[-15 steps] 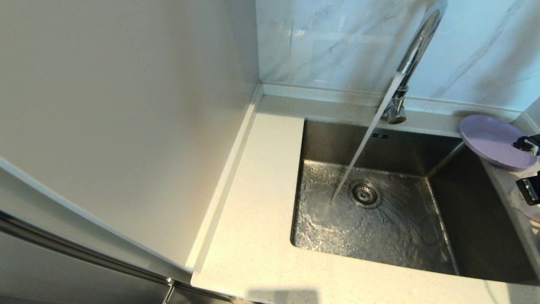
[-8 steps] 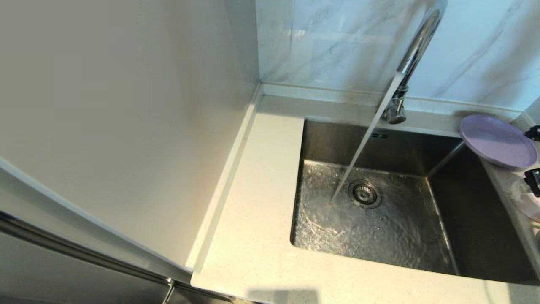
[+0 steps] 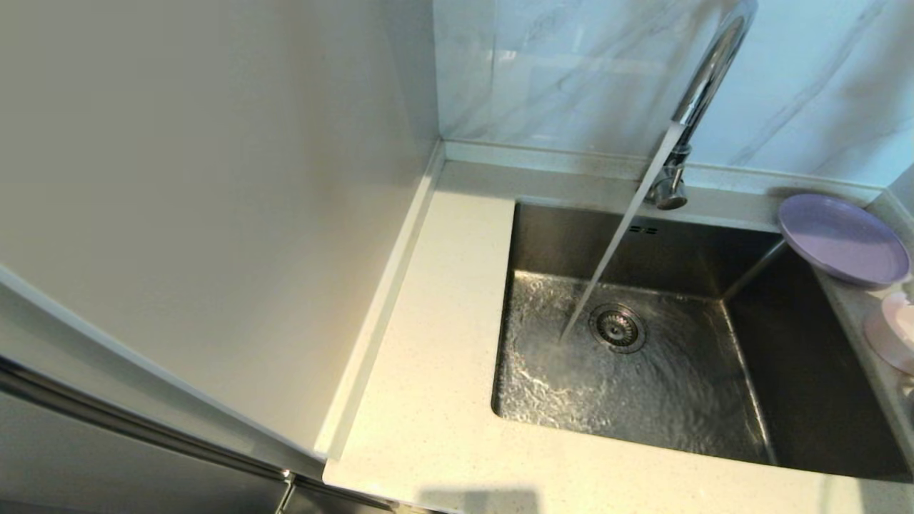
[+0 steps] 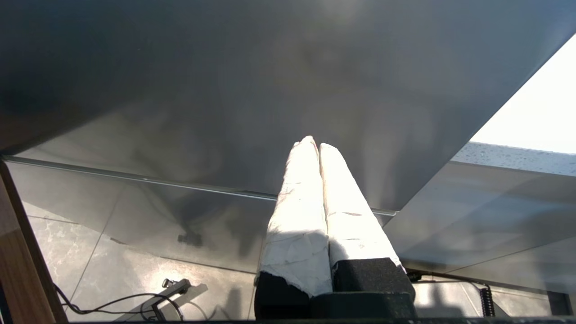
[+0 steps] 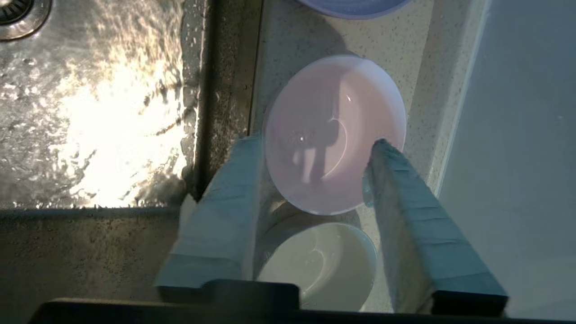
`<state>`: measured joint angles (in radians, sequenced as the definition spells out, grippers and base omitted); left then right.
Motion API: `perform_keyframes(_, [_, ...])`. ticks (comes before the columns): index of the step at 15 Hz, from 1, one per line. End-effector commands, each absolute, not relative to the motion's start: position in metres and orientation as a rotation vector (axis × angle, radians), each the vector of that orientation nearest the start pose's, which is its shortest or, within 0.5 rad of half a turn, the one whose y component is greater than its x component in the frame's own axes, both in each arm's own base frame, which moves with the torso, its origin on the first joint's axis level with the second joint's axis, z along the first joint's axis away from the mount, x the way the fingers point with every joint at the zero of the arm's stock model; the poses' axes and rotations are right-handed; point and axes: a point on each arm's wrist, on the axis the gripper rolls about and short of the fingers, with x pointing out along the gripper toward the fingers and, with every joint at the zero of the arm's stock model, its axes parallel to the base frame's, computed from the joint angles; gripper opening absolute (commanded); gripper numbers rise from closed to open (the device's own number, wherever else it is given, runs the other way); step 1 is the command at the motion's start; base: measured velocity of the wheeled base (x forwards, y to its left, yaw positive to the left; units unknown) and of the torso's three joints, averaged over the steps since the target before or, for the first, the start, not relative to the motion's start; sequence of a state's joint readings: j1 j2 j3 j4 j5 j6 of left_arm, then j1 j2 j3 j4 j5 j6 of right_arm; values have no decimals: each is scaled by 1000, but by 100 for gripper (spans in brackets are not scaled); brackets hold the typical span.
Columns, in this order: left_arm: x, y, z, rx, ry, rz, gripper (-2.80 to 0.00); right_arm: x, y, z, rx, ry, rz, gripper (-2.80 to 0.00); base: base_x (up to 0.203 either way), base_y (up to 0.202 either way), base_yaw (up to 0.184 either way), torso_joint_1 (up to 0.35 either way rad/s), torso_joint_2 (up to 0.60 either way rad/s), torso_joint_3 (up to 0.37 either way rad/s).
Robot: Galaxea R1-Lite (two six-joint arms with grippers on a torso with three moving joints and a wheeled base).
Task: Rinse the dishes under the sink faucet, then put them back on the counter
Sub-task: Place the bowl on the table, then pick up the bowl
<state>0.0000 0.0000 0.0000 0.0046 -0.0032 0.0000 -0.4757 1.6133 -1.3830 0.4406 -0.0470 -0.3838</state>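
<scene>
Water runs into the sink while the right end effector (image 5: 315, 148) hangs spread over the pink dish on the counter (image 3: 443, 400).

Head view: the faucet (image 3: 703, 78) pours a slanting stream into the steel sink (image 3: 643, 371); the lavender plate (image 3: 842, 239) sits at the far right corner and a pink bowl (image 3: 889, 332) shows at the frame edge, with neither end effector in sight. Left wrist view: the left end effector (image 4: 313, 146) is parked away from the sink, its white-wrapped fingers (image 4: 299, 211) pressed together on nothing. Right wrist view: the two fingers (image 5: 225, 211) stand apart on either side of the pink bowl (whether they touch its rim I cannot tell); a pale bowl (image 5: 317, 265) lies nearer the wrist, the plate's edge (image 5: 355, 6) beyond the fingertips.
</scene>
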Motion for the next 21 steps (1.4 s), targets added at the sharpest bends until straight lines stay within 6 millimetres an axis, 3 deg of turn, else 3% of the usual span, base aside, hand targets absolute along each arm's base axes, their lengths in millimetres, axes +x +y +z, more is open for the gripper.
perform_keyframes(1, [-23,0,75,0,5,-3,-280,230,-120,281,-217,751,-363,-280,0,0,0,0,0,0])
perform_keyframes(7, [-23,0,75,0,5,-4,-280,177,-91,301,-217,815,-341,-280,0,0,0,0,0,0])
perform_keyframes(16, [-23,0,75,0,5,-3,-280,152,-81,294,-86,955,-520,-280,0,0,0,0,0,0])
perform_keyframes(17, [-23,0,75,0,5,-3,-280,149,-81,289,-79,995,-559,0,0,0,0,0,0,0])
perform_keyframes(21, [-23,0,75,0,5,-5,-280,147,-80,278,21,1048,-608,0,0,0,0,0,0,0])
